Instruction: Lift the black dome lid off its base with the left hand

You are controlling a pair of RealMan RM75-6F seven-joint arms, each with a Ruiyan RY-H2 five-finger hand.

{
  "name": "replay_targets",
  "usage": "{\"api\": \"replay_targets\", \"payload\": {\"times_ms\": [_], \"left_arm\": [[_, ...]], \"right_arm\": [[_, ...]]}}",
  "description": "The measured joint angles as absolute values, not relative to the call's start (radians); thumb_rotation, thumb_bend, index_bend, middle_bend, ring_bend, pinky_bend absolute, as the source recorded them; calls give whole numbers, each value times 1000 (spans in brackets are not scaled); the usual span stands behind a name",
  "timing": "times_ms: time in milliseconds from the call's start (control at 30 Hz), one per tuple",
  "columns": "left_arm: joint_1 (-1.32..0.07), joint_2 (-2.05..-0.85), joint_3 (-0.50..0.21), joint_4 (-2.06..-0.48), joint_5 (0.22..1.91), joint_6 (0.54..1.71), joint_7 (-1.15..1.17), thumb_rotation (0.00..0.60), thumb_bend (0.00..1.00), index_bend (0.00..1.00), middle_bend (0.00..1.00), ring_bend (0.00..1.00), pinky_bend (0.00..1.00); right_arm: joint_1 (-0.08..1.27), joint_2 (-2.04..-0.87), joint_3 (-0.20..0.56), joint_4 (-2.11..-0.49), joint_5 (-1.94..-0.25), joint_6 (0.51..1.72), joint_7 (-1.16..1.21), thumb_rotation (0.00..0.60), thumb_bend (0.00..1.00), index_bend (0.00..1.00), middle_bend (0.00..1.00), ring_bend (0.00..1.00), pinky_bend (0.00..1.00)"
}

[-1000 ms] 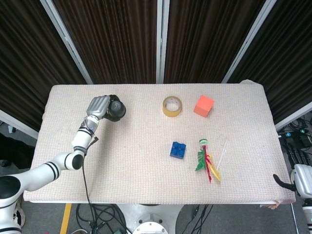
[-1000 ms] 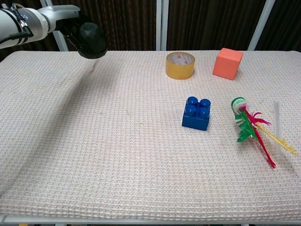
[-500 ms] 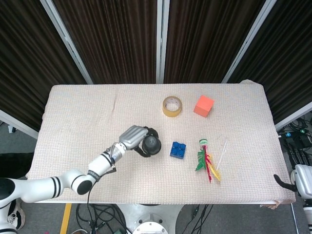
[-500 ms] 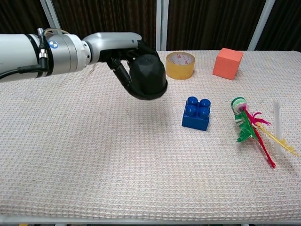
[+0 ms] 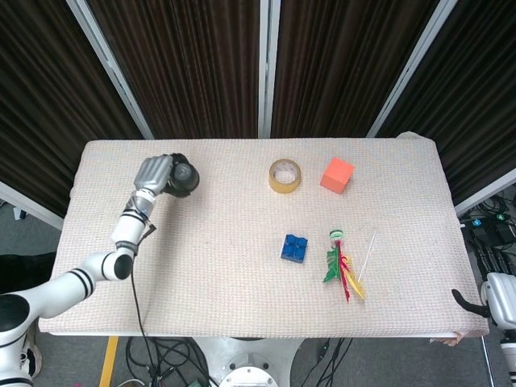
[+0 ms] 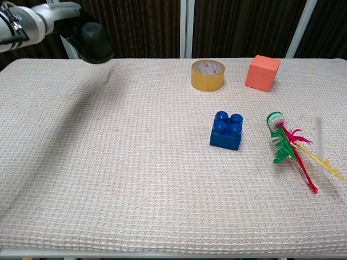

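Observation:
My left hand [image 5: 153, 173] grips the black dome lid [image 5: 184, 177] over the far left part of the table. In the chest view the black dome lid [image 6: 93, 43] hangs clear of the cloth at the upper left, its round top facing the camera, with the left hand [image 6: 69, 24] wrapped behind it. I see no base under or near it. A white and black piece of my right hand [image 5: 492, 300] shows off the table's front right corner; how its fingers lie is unclear.
A yellow tape roll [image 5: 285, 176] and an orange cube [image 5: 337, 174] stand at the back. A blue brick [image 5: 294, 247] sits mid-table, and a feathered toy [image 5: 343, 266] and a clear straw [image 5: 368, 251] lie to its right. A beige woven cloth [image 5: 226, 290] covers the table.
Half a second ago the left hand held the lid over mid-table beside the blue brick; it has swung back with the lid to the far left. Nothing else moved.

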State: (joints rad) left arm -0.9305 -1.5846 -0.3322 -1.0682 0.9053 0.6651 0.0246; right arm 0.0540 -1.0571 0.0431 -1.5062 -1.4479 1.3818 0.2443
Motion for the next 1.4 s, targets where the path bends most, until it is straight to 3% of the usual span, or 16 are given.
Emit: {"api": "replay_targets", "payload": {"times_ms": [233, 367, 467, 700, 833, 967, 1200, 1400], "left_arm": [[-912, -1547, -315, -1500, 1001, 623, -28, 600, 190, 448, 475, 315, 395], [-915, -1542, -318, -1614, 988, 626, -34, 600, 191, 447, 473, 315, 392], [-921, -1551, -325, -1586, 954, 646, -25, 600, 190, 447, 471, 315, 388], [-937, -1604, -356, -1214, 848, 732, 1, 600, 190, 447, 470, 315, 379], [-935, -1617, -356, -1096, 839, 751, -2, 600, 190, 448, 469, 315, 379], [-922, -1607, -335, -1141, 876, 728, -30, 600, 191, 447, 467, 315, 379], [-876, -1566, -267, -1349, 1110, 703, -139, 600, 190, 447, 472, 315, 378], [-853, -1573, -237, -1340, 1174, 722, -182, 600, 191, 447, 472, 315, 378]], "right_arm": [[55, -1060, 44, -1497, -1442, 1372, 252, 600, 189, 0, 11, 0, 0], [59, -1064, 43, -1495, -1442, 1365, 250, 600, 189, 0, 12, 0, 0], [59, -1063, 43, -1497, -1441, 1366, 247, 600, 189, 0, 13, 0, 0], [58, -1061, 44, -1501, -1441, 1368, 243, 600, 188, 0, 17, 0, 0], [60, -1064, 43, -1500, -1440, 1363, 241, 600, 189, 0, 17, 0, 0], [60, -1065, 42, -1499, -1442, 1363, 241, 600, 187, 0, 17, 0, 0], [61, -1065, 42, -1500, -1438, 1360, 240, 600, 189, 0, 17, 0, 0], [62, -1067, 42, -1498, -1438, 1358, 240, 600, 189, 0, 17, 0, 0]]}}
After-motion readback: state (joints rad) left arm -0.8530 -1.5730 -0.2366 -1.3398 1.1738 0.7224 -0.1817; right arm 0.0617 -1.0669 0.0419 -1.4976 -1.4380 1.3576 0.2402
